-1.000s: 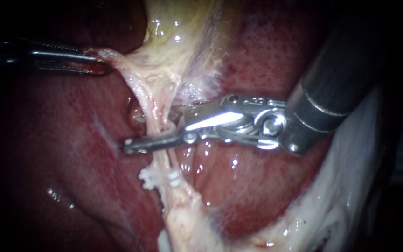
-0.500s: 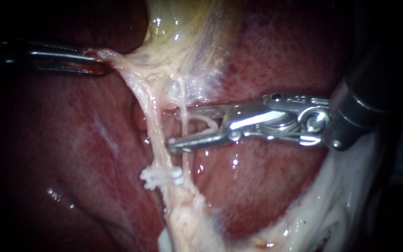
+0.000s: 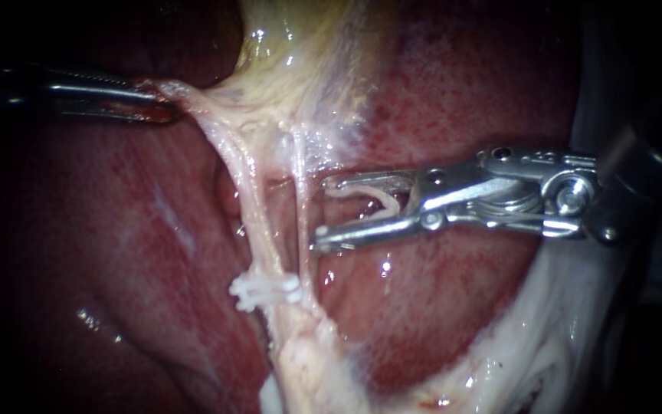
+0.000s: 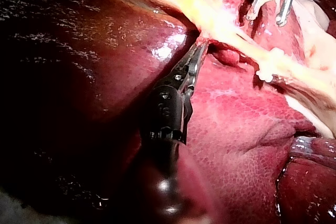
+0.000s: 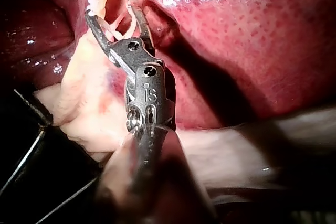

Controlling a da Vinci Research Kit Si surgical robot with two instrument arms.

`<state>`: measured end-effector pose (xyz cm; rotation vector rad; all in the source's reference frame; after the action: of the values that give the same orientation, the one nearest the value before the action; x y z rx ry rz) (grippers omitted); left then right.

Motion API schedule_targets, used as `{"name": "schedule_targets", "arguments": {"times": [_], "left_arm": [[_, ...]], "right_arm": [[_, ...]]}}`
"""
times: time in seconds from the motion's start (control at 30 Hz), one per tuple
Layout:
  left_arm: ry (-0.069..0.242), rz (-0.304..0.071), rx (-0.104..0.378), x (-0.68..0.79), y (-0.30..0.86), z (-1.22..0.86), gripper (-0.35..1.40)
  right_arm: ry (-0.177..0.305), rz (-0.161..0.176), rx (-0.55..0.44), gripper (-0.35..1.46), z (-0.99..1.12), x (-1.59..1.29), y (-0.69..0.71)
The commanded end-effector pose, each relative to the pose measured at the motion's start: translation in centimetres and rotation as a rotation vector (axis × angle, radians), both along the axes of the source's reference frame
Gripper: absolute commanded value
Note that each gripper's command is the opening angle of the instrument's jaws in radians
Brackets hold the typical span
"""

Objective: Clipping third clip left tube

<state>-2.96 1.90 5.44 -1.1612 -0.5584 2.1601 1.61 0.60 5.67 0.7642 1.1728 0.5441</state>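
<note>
In the endoscope view two pale tubes run side by side from the gallbladder [image 3: 300, 54] downward: the thicker left tube [image 3: 248, 195] and a thin right tube [image 3: 300, 203]. A white clip [image 3: 264, 290] sits low across the left tube. My right instrument [image 3: 322, 216] is just right of the thin tube, touching neither tube. Its jaws are open, and an open white clip [image 3: 362, 193] lies between them along the upper jaw. My left instrument [image 3: 158, 106] is shut on the tissue fold at the tubes' upper end and holds it taut to the left. The left wrist view shows that grip [image 4: 202, 45].
Red liver [image 3: 461, 92] lies behind and on both sides of the tubes. White fatty tissue [image 3: 545, 337] lines the lower right. In the right wrist view the open jaws [image 5: 113, 9] point at the pale strands, with pale tissue [image 5: 89, 98] beside the shaft.
My right instrument has drawn back to the right, off the left tube that its jaws straddled, past the thin tube, with the clip still in its jaws. The left instrument has not moved.
</note>
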Motion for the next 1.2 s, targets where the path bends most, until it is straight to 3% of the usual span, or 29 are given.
{"name": "schedule_targets", "arguments": {"times": [0.03, 0.27, 0.57, 0.9, 1.2], "left_arm": [[0.0, 0.0, 0.0, 0.0, 0.0, 0.0, -0.35], [0.001, -0.001, 0.0, -0.01, 0.0, 0.0, -0.35], [0.001, -0.001, 0.0, -0.01, 0.0, 0.0, -0.35], [0.001, -0.001, 0.0, 0.0, 0.0, 0.0, -0.35], [0.001, -0.001, 0.0, 0.0, 0.0, 0.0, -0.35]], "right_arm": [[0.0, -0.001, 0.0, 0.5, -0.03, 0.04, -0.01], [0.005, -0.014, 0.002, 0.5, 0.01, 0.27, -0.04], [0.002, -0.024, 0.026, 0.5, 0.29, 0.32, -0.15], [-0.003, -0.022, 0.038, 0.5, 0.53, 0.27, -0.05], [0.017, -0.05, 0.059, 0.5, 0.66, 0.28, -0.06]]}}
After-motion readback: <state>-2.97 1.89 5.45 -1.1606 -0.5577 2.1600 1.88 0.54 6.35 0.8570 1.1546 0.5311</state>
